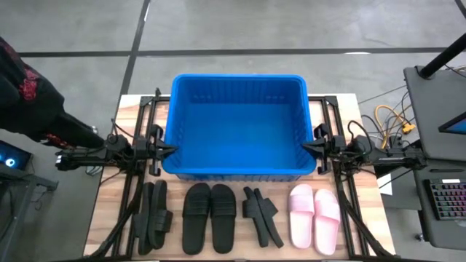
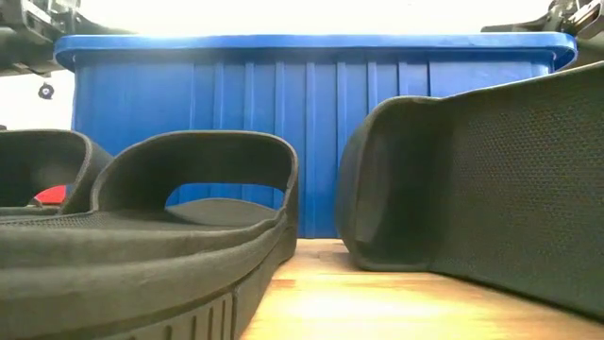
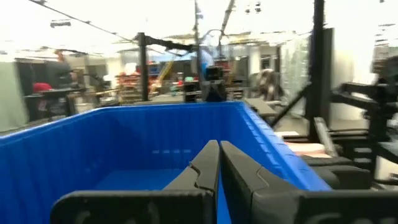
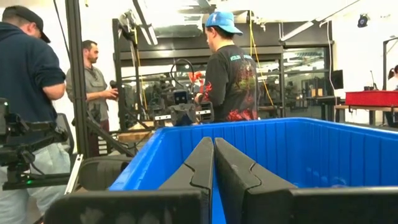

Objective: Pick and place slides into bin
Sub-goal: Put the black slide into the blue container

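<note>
1. The wooden table (image 1: 109, 218) carries everything; both arms reach in over its side edges, level with the near part of the tub.
2. The blue bin (image 1: 237, 171) sits between the two grippers, its ribbed walls upright. No sandal shows inside it from above. In the low view its near wall (image 2: 311, 142) fills the background behind the footwear.
3. The left gripper (image 1: 169, 151) has its fingers pressed together, holding nothing, the tip at the bin's left rim near the front corner. In the left wrist view the closed fingers (image 3: 205, 171) point across the bin's open interior.
4. The right gripper (image 1: 306, 148) mirrors it at the bin's right rim, fingers (image 4: 205, 165) pressed together and empty, aimed over the blue wall toward the opposite side.
5. The slides lie in a row on the table in front of the bin, nearer the table's front edge than either gripper.
6. A black pair lying flat (image 1: 209, 217) rests between the two grippers, soles down, the two touching side by side.
7. The pale pink pair (image 1: 314, 218) lies flat just in front of the right gripper.
8. A black pair on edge (image 1: 151, 217) lies in front of the left gripper, the two pressed together.
9. Another black pair (image 1: 262, 216), tipped and overlapping, lies between the flat black pair and the pink pair.
10. Three people (image 4: 227, 68) stand in the room beyond the bin, seen from the right wrist.
</note>
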